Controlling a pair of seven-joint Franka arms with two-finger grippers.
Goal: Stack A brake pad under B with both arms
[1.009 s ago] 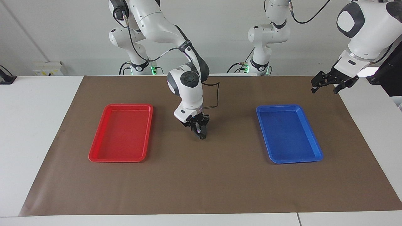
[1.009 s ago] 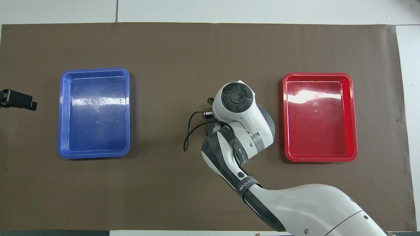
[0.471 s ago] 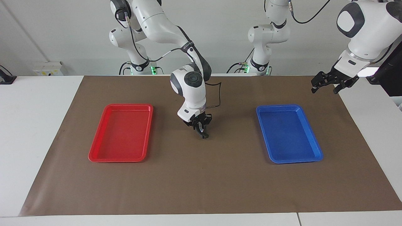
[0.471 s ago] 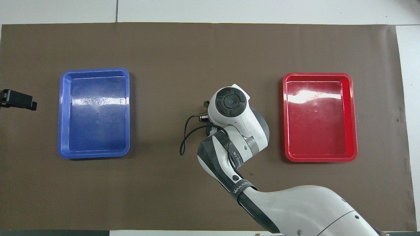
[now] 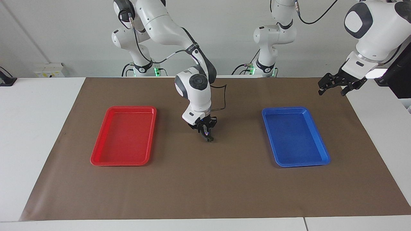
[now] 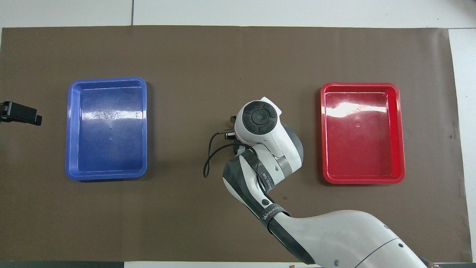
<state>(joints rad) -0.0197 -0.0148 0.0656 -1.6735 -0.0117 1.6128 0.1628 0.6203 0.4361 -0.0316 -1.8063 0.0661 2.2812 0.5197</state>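
Note:
Neither the short flat brake pad nor the crescent brake shoe B shows in either view. My right gripper [image 5: 208, 136] points down, low over the brown mat [image 5: 205, 192] midway between the red tray [image 5: 96, 158] and the blue tray [image 5: 324, 160]. In the overhead view my own wrist [image 6: 260, 119] hides it. My left gripper [image 5: 332, 90] waits, open and empty, raised over the mat's edge at the left arm's end; it also shows in the overhead view [image 6: 20, 113].
The red tray [image 6: 401, 130] lies toward the right arm's end and the blue tray [image 6: 69, 130] toward the left arm's end; both hold nothing. A black cable [image 6: 210, 156] loops off the right wrist. White table [image 5: 38, 128] borders the mat.
My right gripper has shifted slightly toward the left arm's end of the table, its wrist turning a little. The left arm has not moved.

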